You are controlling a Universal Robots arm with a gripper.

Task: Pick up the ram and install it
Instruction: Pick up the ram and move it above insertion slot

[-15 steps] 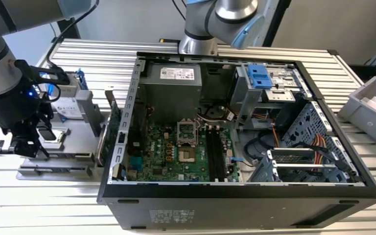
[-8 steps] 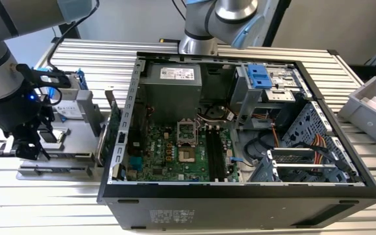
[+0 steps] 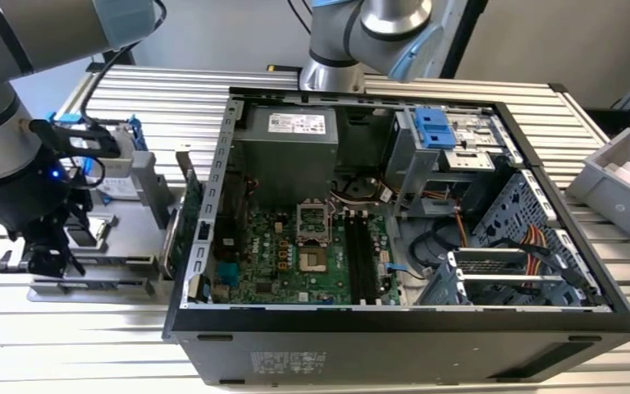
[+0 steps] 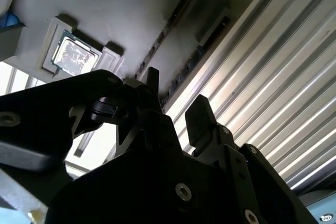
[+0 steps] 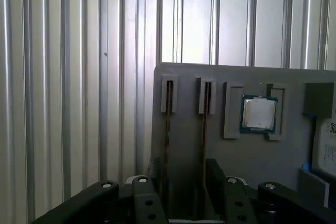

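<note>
The gripper (image 5: 178, 184) hangs over a grey tray (image 5: 189, 80) that sits on the ribbed worktop (image 3: 184, 98), to the exterior view's left of the open computer case (image 3: 403, 205). Its fingers (image 5: 143, 195) stand apart with nothing clamped between them.

Two ram sticks stand on edge in parallel slots of the tray: one ram (image 5: 203, 124) and a second stick (image 5: 168, 124) just beside it. A processor chip (image 5: 259, 114) lies in a recess on the far side of them.

In both wrist views the sticks lie directly ahead of the fingertips. Their long axes run in line with the gap between the fingers, so the fingers would close across the thin faces. The memory slots (image 3: 359, 254) in the case are well apart from the gripper.
</note>
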